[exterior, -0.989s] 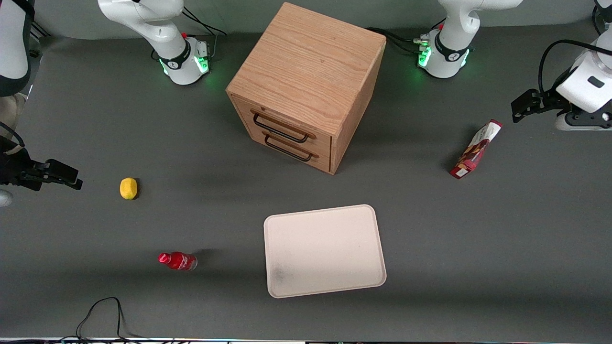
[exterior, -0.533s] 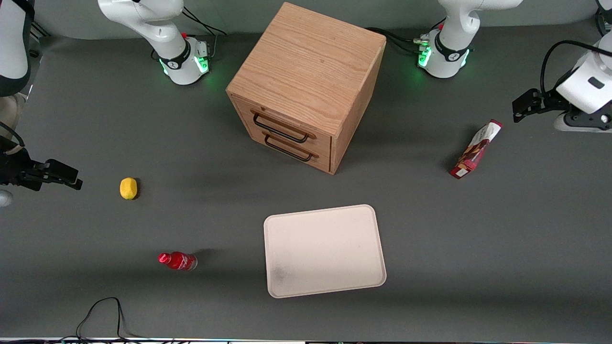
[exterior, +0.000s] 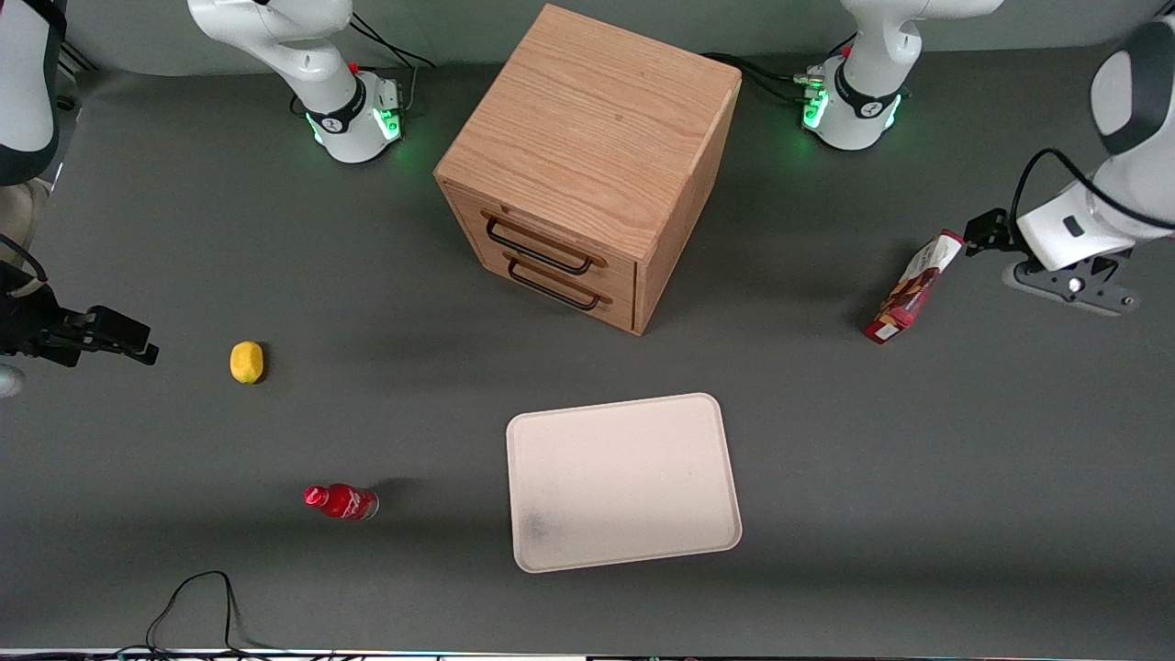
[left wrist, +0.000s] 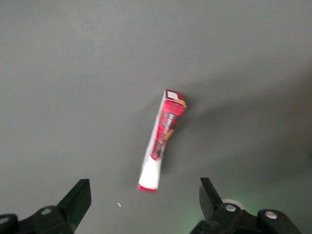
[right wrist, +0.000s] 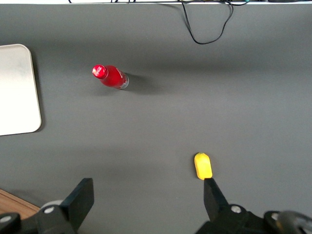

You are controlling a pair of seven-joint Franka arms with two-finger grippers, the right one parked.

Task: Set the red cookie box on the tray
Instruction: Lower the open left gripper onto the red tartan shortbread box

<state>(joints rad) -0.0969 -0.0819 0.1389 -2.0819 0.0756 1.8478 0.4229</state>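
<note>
The red cookie box (exterior: 913,286) lies on the grey table toward the working arm's end, well apart from the tray (exterior: 622,482). The tray is cream-white and bare, nearer the front camera than the wooden cabinet. My left gripper (exterior: 1072,280) hovers high above the table near the box's farther end. In the left wrist view the box (left wrist: 163,144) lies below and ahead of the gripper (left wrist: 143,183). The gripper's black fingers (left wrist: 78,197) stand wide open with nothing between them.
A wooden two-drawer cabinet (exterior: 587,165) stands mid-table, farther from the front camera than the tray. A small red bottle (exterior: 341,501) and a yellow lemon (exterior: 246,361) lie toward the parked arm's end. A black cable (exterior: 197,597) loops at the front edge.
The left arm has swung in toward the cookie box and come lower, but is still high above the table. The box, tray and other things have not moved.
</note>
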